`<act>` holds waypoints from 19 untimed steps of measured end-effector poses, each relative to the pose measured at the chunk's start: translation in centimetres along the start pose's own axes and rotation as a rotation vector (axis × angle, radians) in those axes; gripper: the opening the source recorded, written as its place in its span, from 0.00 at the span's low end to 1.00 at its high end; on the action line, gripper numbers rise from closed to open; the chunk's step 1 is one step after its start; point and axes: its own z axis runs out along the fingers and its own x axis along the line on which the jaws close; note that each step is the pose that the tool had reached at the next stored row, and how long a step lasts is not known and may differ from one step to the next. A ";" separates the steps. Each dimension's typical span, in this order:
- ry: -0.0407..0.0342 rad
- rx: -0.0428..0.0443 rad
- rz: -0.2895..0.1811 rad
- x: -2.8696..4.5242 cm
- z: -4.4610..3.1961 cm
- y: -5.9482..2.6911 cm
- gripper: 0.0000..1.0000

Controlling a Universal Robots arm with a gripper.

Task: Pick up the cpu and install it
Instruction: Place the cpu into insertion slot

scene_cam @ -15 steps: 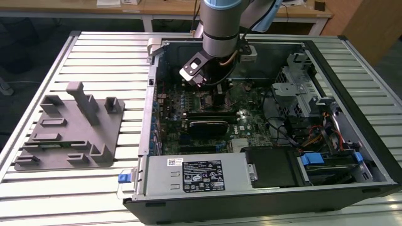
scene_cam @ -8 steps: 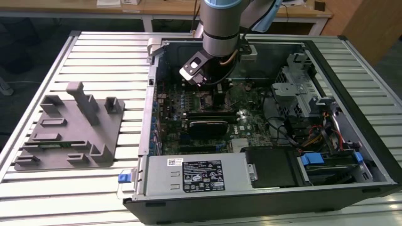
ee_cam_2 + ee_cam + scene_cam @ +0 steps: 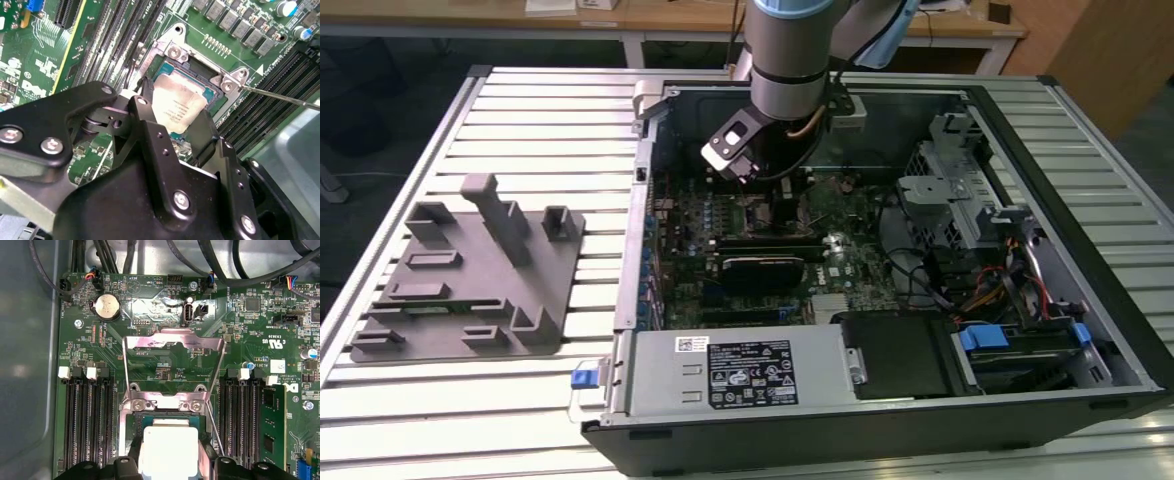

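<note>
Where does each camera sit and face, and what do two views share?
Exterior view: off the arm, looking down into the open computer case; the arm reaches in.
Second wrist view: on the arm, looking slantwise along the gripper at the cpu in the socket.
First wrist view: on the arm, looking straight at the motherboard; gripper tips show.
Shared: both wrist views show cpu and socket.
</note>
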 end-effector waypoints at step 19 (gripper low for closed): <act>0.0274 -0.0002 0.001 -0.01 0.04 0.00 0.53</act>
